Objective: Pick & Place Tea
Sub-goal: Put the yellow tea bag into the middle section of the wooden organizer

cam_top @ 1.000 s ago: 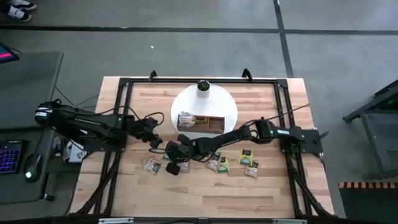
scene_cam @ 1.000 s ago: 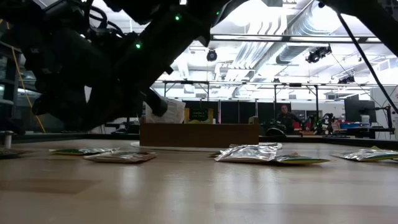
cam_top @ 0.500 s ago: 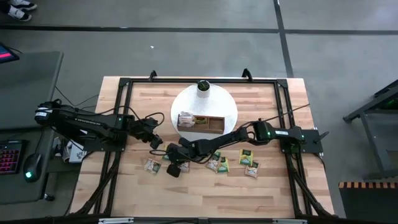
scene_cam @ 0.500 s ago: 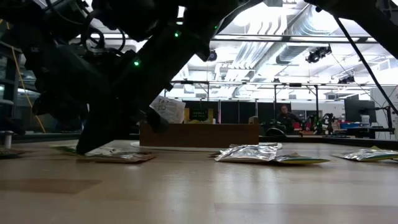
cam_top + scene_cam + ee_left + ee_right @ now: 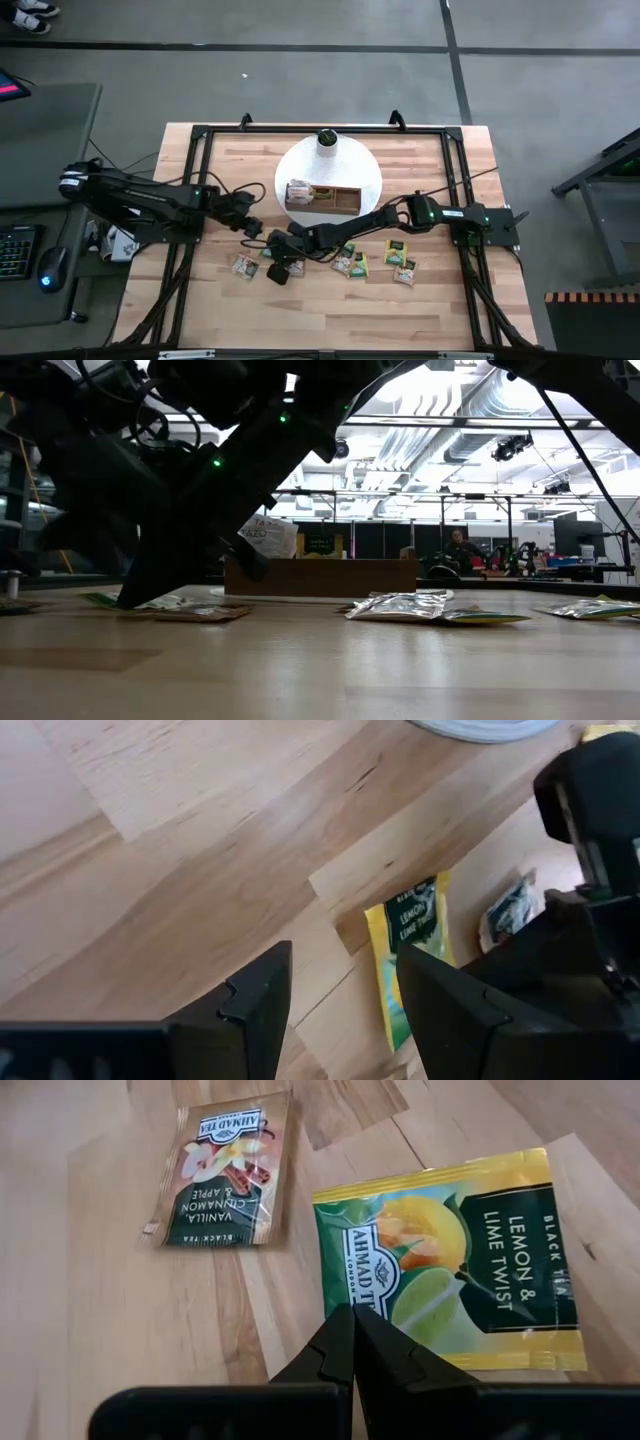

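A green lemon-and-lime tea sachet (image 5: 450, 1260) lies flat on the table, with a tan vanilla sachet (image 5: 222, 1170) flat just beyond it. My right gripper (image 5: 352, 1315) is shut, its tips down at the green sachet's edge; in the high view it (image 5: 275, 263) reaches in from the right. My left gripper (image 5: 340, 990) is open above bare wood beside the same green sachet (image 5: 408, 955), at the table's left (image 5: 252, 230). The wooden tray (image 5: 335, 200) holds upright sachets. My right gripper presses its shut fingertips (image 5: 345, 1330) on the green sachet at the edge nearest them (image 5: 390, 1305), close to one corner. The fingers slant down from the table's right side. The sachet lies flat on the wood.
The tray stands on a round white plate (image 5: 365, 165) with a white green-topped cylinder (image 5: 327, 139) behind it. Several more sachets (image 5: 350, 263) lie right of my right gripper. A black frame (image 5: 200, 133) borders the table.
My right gripper has come down toward the table, shut all the while, until its tips reach the green sachet by the table's left part. The sachets have stayed where they were.
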You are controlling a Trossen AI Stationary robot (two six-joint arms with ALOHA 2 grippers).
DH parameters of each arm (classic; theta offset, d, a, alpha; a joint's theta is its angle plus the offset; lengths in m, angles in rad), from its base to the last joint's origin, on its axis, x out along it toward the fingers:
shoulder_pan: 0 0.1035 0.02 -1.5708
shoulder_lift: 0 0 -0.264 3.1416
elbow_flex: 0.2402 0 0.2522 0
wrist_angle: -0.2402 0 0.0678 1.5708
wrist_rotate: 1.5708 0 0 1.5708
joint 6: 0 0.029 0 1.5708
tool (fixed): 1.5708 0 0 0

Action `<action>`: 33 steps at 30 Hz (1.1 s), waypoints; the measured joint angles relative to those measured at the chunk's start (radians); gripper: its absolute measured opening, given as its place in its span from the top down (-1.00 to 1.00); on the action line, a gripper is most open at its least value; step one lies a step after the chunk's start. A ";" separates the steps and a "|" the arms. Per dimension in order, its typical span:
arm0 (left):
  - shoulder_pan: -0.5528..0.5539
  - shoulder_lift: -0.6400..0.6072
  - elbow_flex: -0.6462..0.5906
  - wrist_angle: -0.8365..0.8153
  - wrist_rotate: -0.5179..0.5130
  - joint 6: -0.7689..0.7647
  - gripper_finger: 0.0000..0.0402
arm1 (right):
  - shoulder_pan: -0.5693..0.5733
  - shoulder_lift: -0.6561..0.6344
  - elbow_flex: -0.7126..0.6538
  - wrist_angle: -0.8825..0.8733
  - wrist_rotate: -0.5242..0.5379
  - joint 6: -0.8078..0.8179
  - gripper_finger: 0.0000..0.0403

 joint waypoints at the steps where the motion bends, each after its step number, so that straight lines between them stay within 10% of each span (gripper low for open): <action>1: 0.000 0.011 0.000 0.010 0.000 0.000 0.11 | 0.000 0.001 0.000 0.001 0.001 0.000 1.00; 33: 0.000 0.220 0.001 0.289 0.113 -0.027 0.11 | 0.006 0.003 -0.003 0.012 0.002 0.002 1.00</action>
